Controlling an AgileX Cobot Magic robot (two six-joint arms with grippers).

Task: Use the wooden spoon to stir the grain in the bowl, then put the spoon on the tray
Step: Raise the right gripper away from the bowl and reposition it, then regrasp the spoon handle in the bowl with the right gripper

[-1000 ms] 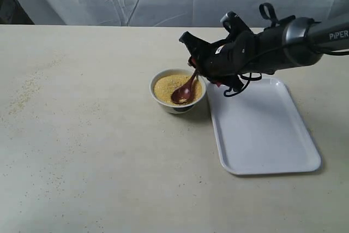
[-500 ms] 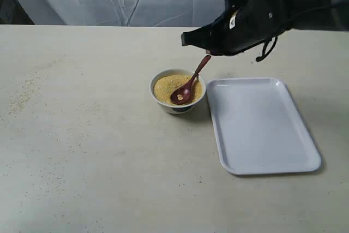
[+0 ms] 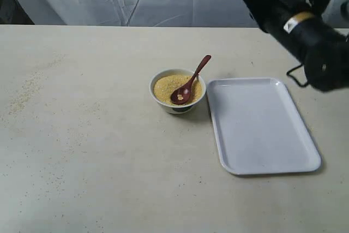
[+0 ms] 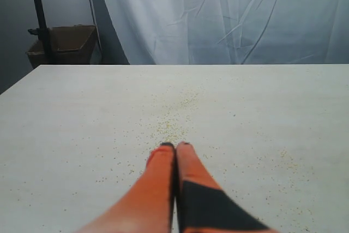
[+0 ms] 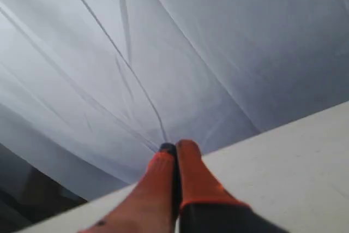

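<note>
A: Where is the wooden spoon (image 3: 192,80)?

B: It is in the bowl (image 3: 154,92). Its head is sunk in the grain (image 3: 165,87), and its handle leans out over the rim on the side toward the tray (image 3: 262,129), which lies just beside the bowl.

A: Is anything holding it?

B: No. The right end effector (image 5: 175,147) is high up and well away, with its fingers pressed together on nothing. The left end effector (image 4: 175,145) is also closed and empty, well above the tabletop (image 3: 82,135).

A: So how should the grasp go?

B: I'd open the right fingers wide and come down across the free end of the handle, above the rim. Pinch it squarely (it looks slim and glossy, so probably slippery). Keep any stirring shallow so the small bowl doesn't get shoved. Then lift the head clear and let the loose granules drop off before crossing to the tray.
</note>
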